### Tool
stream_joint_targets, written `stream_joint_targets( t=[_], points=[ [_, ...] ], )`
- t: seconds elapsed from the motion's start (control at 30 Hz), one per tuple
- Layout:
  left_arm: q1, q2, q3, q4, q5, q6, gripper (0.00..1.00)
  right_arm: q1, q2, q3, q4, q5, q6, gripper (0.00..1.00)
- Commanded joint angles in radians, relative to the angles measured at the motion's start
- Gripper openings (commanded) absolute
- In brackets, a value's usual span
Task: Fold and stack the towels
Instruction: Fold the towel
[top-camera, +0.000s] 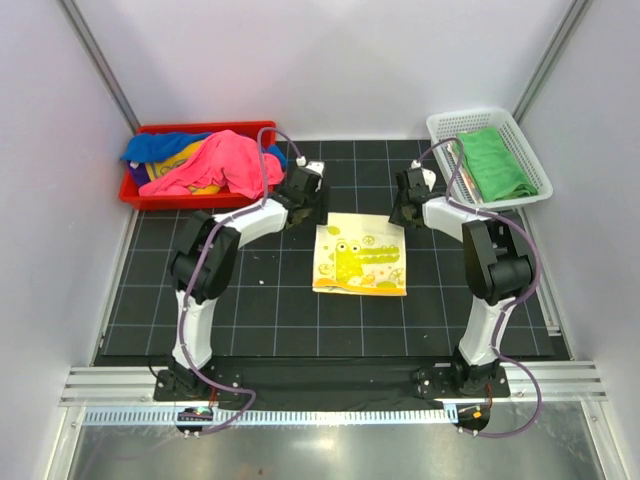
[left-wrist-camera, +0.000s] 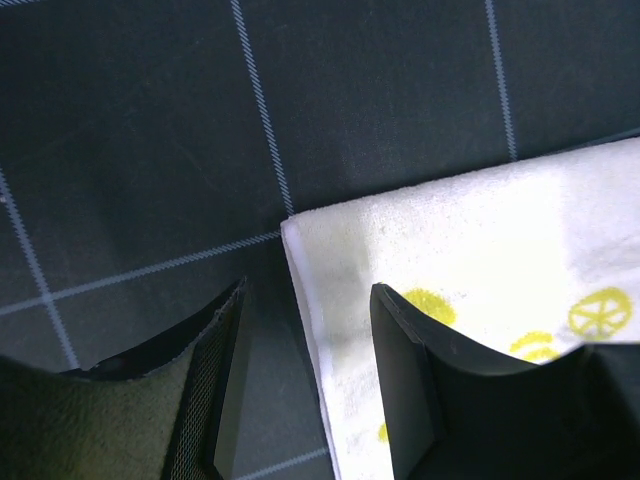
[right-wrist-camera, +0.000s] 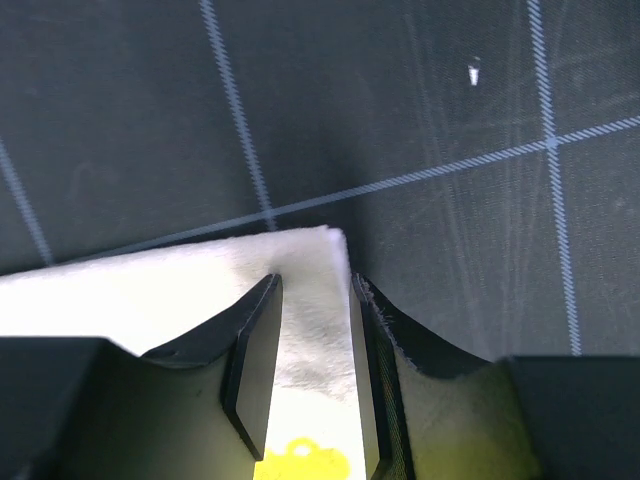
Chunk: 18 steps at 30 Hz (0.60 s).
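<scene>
A pale yellow towel (top-camera: 360, 253) with a green crocodile print lies flat in the middle of the black mat. My left gripper (top-camera: 305, 205) is low at its far left corner and my right gripper (top-camera: 408, 210) at its far right corner. In the left wrist view the gripper (left-wrist-camera: 305, 380) is open, one finger on the mat and the other over the towel (left-wrist-camera: 480, 240), straddling its edge. In the right wrist view the gripper (right-wrist-camera: 315, 370) is open by a narrow gap, with the corner of the towel (right-wrist-camera: 150, 290) lying between the fingers.
A red tray (top-camera: 135, 195) at the back left holds a heap of pink (top-camera: 225, 160), blue (top-camera: 160, 148) and yellow towels. A white mesh basket (top-camera: 440, 125) at the back right holds a folded green towel (top-camera: 495, 165). Grey walls close in both sides.
</scene>
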Motion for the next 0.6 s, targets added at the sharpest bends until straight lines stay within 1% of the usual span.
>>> stream_joint_targets(
  t=[0.0, 0.13, 0.23, 0.33, 0.57],
  points=[
    [0.008, 0.046, 0.056, -0.010, 0.018, 0.018, 0.53, -0.016, 0.012, 0.042, -0.002, 0.030, -0.027, 0.41],
    [0.007, 0.072, 0.064, -0.015, -0.037, -0.010, 0.53, -0.027, 0.048, 0.065, -0.013, 0.033, -0.034, 0.41],
    [0.007, 0.078, 0.059, -0.013, -0.089, -0.019, 0.53, -0.030, 0.055, 0.065, 0.002, 0.034, -0.038, 0.41],
    [0.008, 0.080, 0.058, -0.001, -0.112, -0.018, 0.53, -0.030, 0.069, 0.068, 0.030, 0.013, -0.041, 0.41],
    [0.010, 0.121, 0.073, 0.025, -0.080, -0.024, 0.53, -0.030, 0.106, 0.097, 0.031, -0.004, -0.041, 0.40]
  ],
)
